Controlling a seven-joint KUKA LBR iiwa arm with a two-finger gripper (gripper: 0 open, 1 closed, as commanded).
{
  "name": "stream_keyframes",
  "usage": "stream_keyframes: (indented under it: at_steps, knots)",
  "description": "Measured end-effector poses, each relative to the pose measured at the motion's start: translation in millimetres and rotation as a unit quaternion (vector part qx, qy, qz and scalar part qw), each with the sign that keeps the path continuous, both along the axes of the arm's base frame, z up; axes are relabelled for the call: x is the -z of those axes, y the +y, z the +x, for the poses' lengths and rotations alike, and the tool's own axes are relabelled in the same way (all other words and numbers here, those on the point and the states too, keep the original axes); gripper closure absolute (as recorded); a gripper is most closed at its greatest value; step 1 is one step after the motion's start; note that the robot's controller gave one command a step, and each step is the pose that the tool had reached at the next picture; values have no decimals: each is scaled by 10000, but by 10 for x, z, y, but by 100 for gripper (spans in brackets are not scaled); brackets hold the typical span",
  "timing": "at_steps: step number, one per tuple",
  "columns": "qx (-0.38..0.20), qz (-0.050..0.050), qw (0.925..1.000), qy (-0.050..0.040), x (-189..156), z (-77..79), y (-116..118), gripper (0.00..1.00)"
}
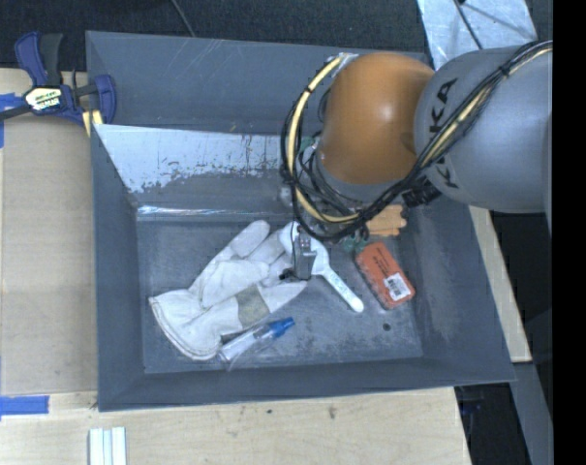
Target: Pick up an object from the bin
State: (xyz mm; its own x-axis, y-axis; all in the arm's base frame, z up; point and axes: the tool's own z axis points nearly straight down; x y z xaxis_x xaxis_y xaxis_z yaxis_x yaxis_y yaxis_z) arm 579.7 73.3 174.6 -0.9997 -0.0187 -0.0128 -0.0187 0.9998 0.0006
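I take this for the reaching-in step: my gripper (301, 257) hangs low in the bin (113, 289), mid-floor, right where the white glove (225, 284) meets a white plastic stick (343, 291). Whether it is apart or together I cannot tell. Next, I judge, I must settle on one of those two, close on it and lift straight up. My arm (491, 134) enters from the right, orange cover (370, 114) uppermost, wrist pointing down. A red box (385, 274) lies just beside, and a pen (259, 334) rests on the glove

white fabric glove (230, 284) | limp, lying flat, fingers toward upper right | floor of bin (113, 289), left of centre
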Motion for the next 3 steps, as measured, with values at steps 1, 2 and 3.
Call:
stream_keyframes:
  at_steps: [1,2,3]
  knots:
    - [-233,-2,9997,36,558,154,48,0]
    - [-633,1,9980,4,1004,450,180,100]
    - [-631,2,9980,5,1004,450,180,100]
